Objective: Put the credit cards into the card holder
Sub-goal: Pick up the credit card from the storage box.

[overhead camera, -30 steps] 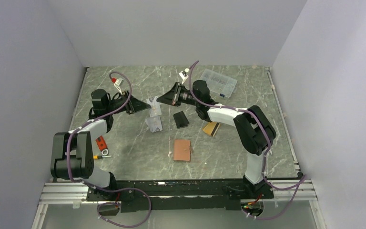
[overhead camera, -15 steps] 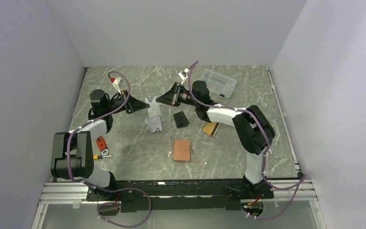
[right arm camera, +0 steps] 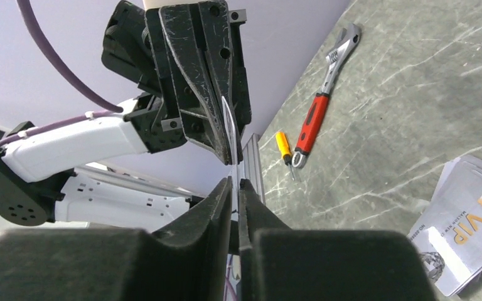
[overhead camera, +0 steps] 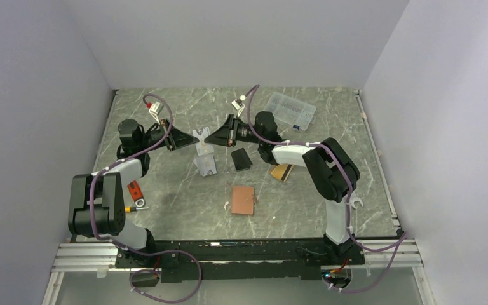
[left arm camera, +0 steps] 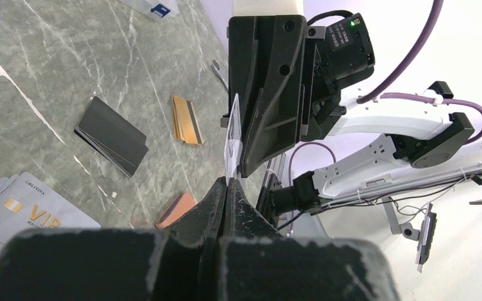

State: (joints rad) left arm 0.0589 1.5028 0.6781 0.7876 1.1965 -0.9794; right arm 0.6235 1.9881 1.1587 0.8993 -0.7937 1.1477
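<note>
A pale silver-grey credit card [overhead camera: 201,136] hangs in the air over the far middle of the table, between both grippers. My left gripper [overhead camera: 189,138] is shut on its edge; the left wrist view shows the card [left arm camera: 231,135] edge-on above the tips [left arm camera: 226,183]. My right gripper [overhead camera: 212,136] faces it, and its jaws [right arm camera: 235,182] stand slightly open around the card [right arm camera: 229,135]. More silver-grey cards [overhead camera: 206,164] are fanned on the table below. Orange-gold cards [overhead camera: 282,171] lie to the right. The tan-brown card holder [overhead camera: 243,199] lies closed nearer the bases.
A small black rectangle [overhead camera: 241,158] lies between the silver and orange-gold cards. A clear plastic box [overhead camera: 291,109] stands at the back right. A red-handled wrench [overhead camera: 135,192] and a small screwdriver [right arm camera: 282,147] lie at the left. Grey walls enclose three sides.
My left gripper closed on the raised card. My right gripper's jaws then parted slightly, and the right arm's elbow shifted a little to the left.
</note>
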